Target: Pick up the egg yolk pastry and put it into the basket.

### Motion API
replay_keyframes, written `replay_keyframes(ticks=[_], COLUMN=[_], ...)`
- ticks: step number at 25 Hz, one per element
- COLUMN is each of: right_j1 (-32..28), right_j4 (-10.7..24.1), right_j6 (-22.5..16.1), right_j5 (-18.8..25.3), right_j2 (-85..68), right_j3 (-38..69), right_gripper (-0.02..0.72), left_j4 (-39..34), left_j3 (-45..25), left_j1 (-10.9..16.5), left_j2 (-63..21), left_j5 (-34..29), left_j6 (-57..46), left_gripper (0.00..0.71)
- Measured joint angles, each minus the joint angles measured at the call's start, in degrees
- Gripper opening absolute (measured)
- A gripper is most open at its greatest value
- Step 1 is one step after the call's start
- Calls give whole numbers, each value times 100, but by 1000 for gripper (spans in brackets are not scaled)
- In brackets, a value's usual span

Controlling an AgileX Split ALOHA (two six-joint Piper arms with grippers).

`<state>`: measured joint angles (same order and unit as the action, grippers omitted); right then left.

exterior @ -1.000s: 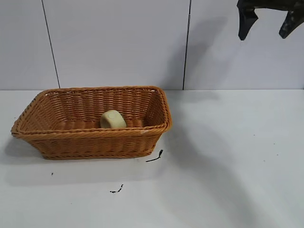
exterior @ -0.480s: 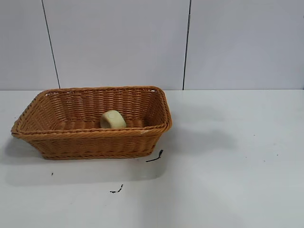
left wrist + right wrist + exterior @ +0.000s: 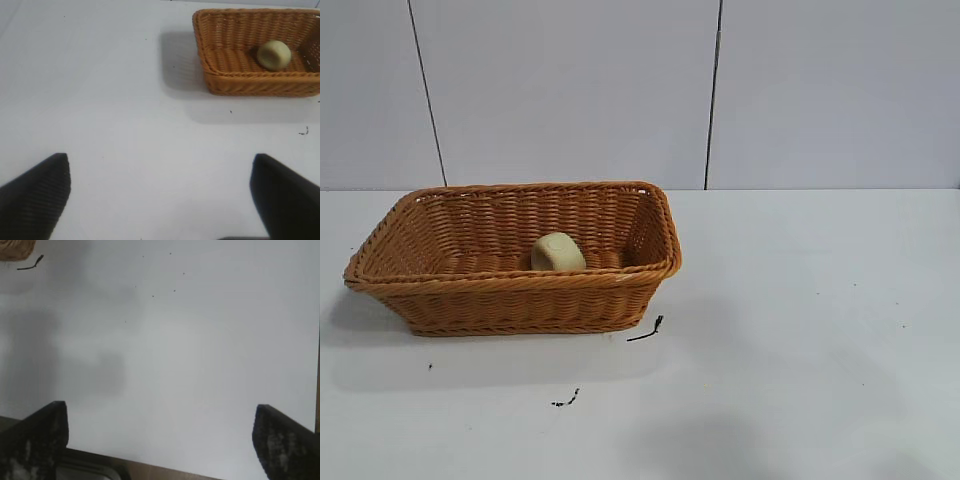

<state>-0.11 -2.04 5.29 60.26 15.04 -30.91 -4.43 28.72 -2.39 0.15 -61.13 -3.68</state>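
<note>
The white tabletop point(image 3: 800, 330) carries one large thing, the orange-brown wicker basket point(image 3: 510, 300), which stands toward the left arm's side in the exterior view with its long axis running across that view, parallel to the wall behind. Inside it, resting on the woven floor somewhat toward the right-hand end and clear of the rim, lies the egg yolk pastry point(image 3: 557, 251), a pale rounded lump tipped a little so that its flatter face shows. It sits within the walls, so the placing looks done, and what remains is judged to be only a matter of the arms settling away from the work.

Neither arm appears in the exterior view. From its wrist view, the left gripper point(image 3: 160, 192) hangs low over bare tabletop with its jaws spread wide and nothing between them; the basket point(image 3: 260, 82) and the pastry point(image 3: 274, 54) lie ahead of it and off to one side, well apart. The right gripper point(image 3: 160, 437) is likewise spread wide and empty, above bare tabletop near the edge, with only a corner of the basket point(image 3: 15, 250) and a small dark scrap point(image 3: 30, 264) far ahead.

Going by the wrist views, the left gripper seems the nearer to the basket, though no reach seems called for.
</note>
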Motion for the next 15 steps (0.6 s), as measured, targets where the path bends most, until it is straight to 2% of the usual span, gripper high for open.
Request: replay_keyframes(ticks=[15], right_j1=[0], right_j4=[-64], right_j6=[-29], right_j5=[-147], right_j2=[-1526], right_j3=[231], right_gripper=[694], left_j4=[0], left_j3=[0], left_j1=[0], left_j2=[0], left_j5=[0], left_j6=[0], left_gripper=[696])
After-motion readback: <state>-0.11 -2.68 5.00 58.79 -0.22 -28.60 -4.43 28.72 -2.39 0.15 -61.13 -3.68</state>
